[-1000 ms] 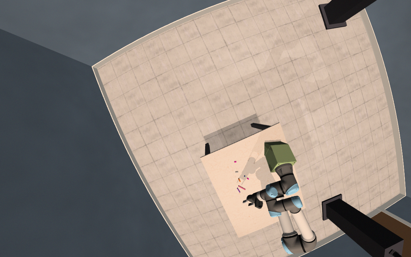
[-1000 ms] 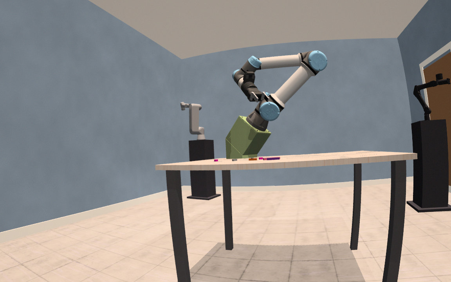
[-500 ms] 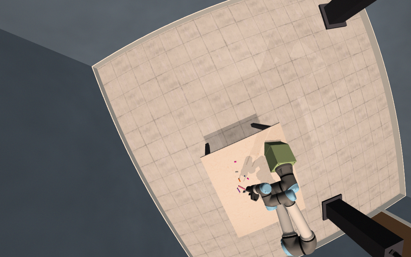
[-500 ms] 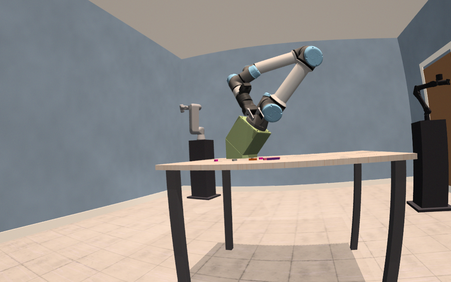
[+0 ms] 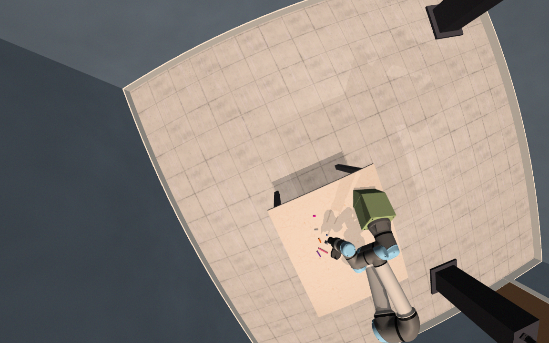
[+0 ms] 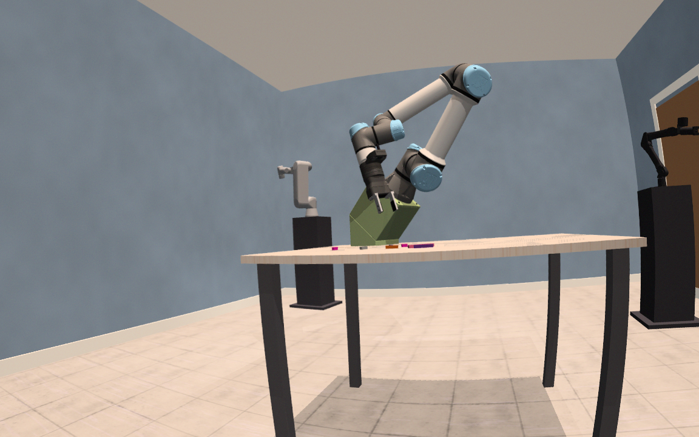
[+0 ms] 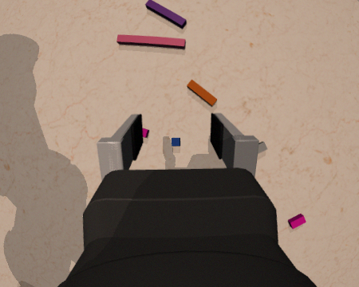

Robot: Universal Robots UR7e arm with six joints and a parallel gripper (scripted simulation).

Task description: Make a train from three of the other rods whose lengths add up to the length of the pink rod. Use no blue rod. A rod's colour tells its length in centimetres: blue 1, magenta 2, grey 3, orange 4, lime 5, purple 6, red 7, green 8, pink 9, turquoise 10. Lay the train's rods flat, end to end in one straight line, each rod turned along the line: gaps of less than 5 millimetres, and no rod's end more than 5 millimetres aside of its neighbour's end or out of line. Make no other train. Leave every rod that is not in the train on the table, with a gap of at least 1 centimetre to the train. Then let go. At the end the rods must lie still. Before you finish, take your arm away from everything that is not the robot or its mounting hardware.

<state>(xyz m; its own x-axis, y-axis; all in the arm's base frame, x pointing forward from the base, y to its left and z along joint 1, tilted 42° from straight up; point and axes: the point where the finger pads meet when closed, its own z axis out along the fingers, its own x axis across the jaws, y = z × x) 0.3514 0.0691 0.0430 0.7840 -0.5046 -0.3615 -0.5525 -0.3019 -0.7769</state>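
The gripper [image 5: 326, 241] [image 6: 386, 204] [image 7: 176, 127] hangs wide and empty above the table [image 5: 298, 273] [image 6: 449, 250] [image 7: 307, 72]. Beyond its fingertips in the wrist view, the orange rod [image 5: 319, 240] [image 6: 391, 246] [image 7: 202, 92] slants down rightward; gripping across its width probably needs a wrist turn.

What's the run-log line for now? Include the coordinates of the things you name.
gripper [image 5: 326, 242] [image 6: 386, 205] [image 7: 176, 127]: open, above table [image 5: 306, 273] [image 6: 482, 249] [image 7: 307, 100] | held: none | rods: scattered | train: not started

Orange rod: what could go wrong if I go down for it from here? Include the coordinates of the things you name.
The gripper [image 5: 326, 242] [image 6: 386, 206] [image 7: 176, 127] is open above the table, seemingly over the blue rod [image 5: 327, 235] [image 7: 175, 142], so a straight descent could grab that unwanted piece. The orange rod [image 5: 319, 240] [image 6: 391, 246] [image 7: 202, 92] lies slanted to the fingers; closing without turning might twist it.
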